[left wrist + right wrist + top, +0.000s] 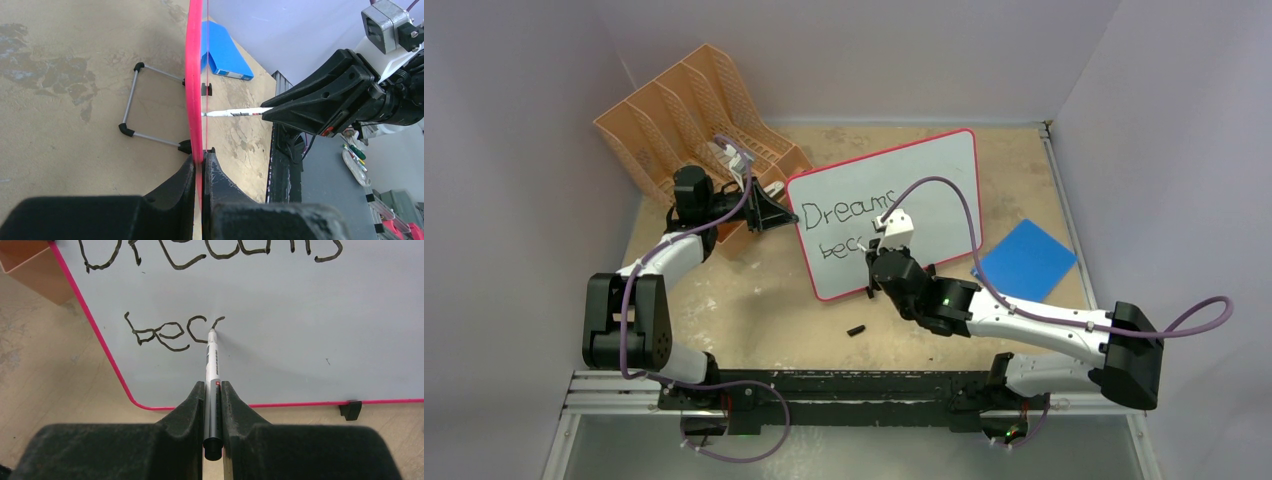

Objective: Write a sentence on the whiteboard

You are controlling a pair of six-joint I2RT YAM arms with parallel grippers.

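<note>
The whiteboard (934, 170) is standing in the middle of the table (744, 300), with the file rack (689, 105) sitting behind it to the left, in the far corner. The left gripper (776, 213) is pinching the board's left edge, just in front of the rack. The right gripper (881, 248) is hanging before the board's face, its marker (212, 357) touching the second line of the writing (170, 332), under the first. The pad (1024, 260) is lying on the table to the board's right, and a cap (855, 329) is lying just before the board's near edge.
</note>
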